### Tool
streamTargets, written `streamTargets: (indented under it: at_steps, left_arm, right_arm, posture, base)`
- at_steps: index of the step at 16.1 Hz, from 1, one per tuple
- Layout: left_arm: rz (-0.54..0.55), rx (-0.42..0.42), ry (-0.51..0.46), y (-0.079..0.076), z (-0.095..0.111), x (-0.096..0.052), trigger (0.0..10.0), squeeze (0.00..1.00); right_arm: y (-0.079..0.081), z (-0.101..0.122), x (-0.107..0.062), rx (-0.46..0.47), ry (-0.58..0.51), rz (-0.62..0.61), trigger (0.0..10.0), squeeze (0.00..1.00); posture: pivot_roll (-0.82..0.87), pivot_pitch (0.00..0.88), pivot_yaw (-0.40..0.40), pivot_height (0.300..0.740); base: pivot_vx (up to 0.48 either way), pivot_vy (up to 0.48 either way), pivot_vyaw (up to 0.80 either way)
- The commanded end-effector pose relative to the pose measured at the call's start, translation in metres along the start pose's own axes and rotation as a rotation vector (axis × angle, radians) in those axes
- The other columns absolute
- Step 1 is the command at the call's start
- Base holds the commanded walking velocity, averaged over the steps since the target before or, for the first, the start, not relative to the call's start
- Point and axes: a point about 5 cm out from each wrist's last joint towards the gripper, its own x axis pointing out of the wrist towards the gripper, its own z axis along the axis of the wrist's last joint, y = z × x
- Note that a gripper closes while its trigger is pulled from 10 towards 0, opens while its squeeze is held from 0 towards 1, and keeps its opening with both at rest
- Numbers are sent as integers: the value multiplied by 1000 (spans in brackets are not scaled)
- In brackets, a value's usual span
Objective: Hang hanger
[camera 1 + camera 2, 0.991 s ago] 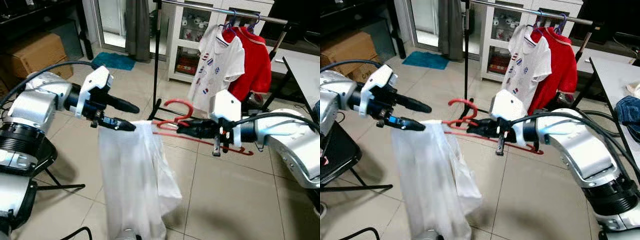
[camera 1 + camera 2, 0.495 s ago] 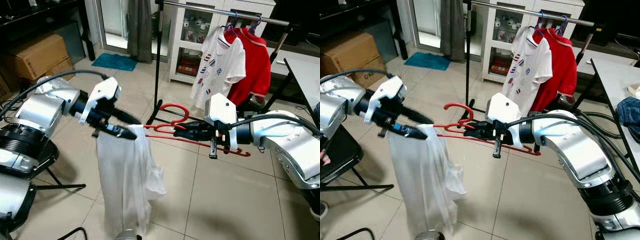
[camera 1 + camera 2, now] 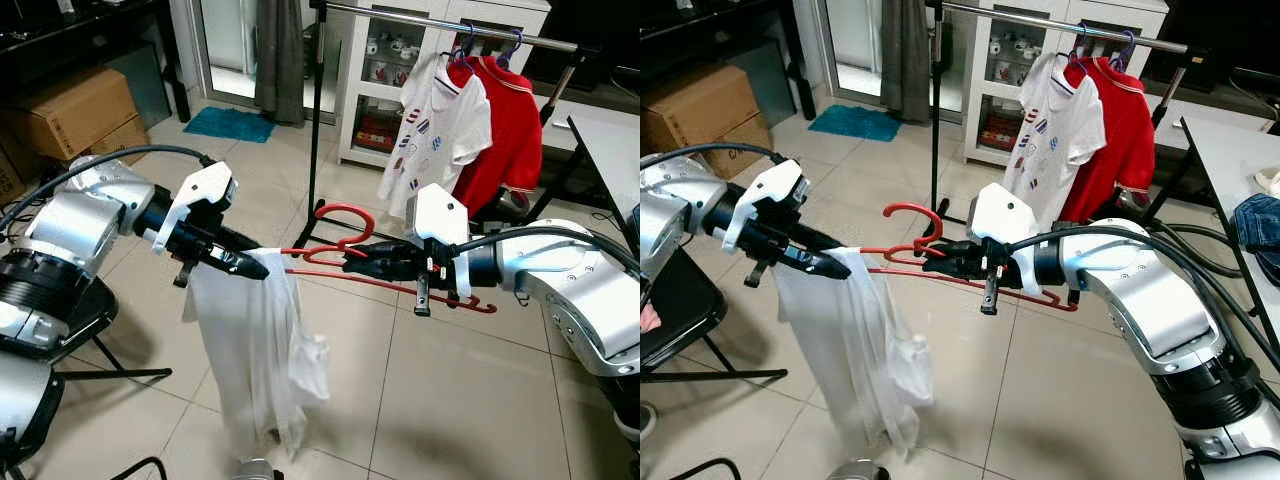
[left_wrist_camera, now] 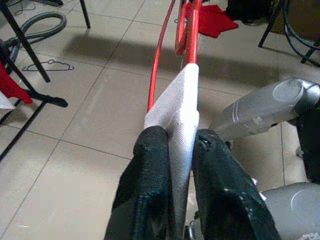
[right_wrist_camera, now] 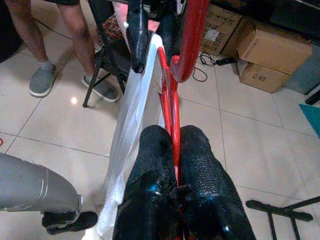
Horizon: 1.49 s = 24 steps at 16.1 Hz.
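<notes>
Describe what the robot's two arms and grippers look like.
Both arms are rounded silver-grey shells with black joint rings and black cables looping alongside. Each wrist carries a white angular housing. The left gripper and right gripper each have two long black fingers, which look textured and rubbery in the wrist views.

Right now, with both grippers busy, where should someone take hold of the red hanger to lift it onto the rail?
Probably the neck just under the hook of the red hanger, from above. The hook points up and stands bare; the right gripper clamps below it, and the white garment covers the end at the left gripper.
</notes>
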Motion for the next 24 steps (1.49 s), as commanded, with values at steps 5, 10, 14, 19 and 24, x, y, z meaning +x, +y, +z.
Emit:
streamTargets:
  at_steps: [5, 10, 14, 19, 24]
  left_arm:
    - [-19, 1, -12, -6, -2, 0, 0, 0]
    - [-19, -12, -33, -11, -4, -1, 0, 0]
    - [35, -42, -43, -13, -11, -11, 0, 0]
    - [212, -66, -66, -7, -24, -25, 0, 0]
    - [250, -68, -191, 5, -2, -36, 0, 0]
  right_arm:
    - [1, 11, -3, -23, -34, -7, 10000, 0]
    - [3, 11, -3, 17, -49, -3, 10000, 1000]
    - [-9, 8, -20, 41, -69, -92, 10000, 1000]
    - [-38, 21, -66, 131, -286, -361, 10000, 1000]
    - [23, 0, -43, 222, -213, -54, 10000, 1000]
  posture:
    - [78, 0, -10, 740]
    - [79, 0, -3, 740]
    - [86, 0, 5, 740]
    - [98, 0, 5, 740]
    - [85, 0, 23, 740]
  base:
    - [0, 0, 0]
    - [0, 0, 0]
    - [0, 0, 0]
    - [0, 0, 0]
    - [0, 0, 0]
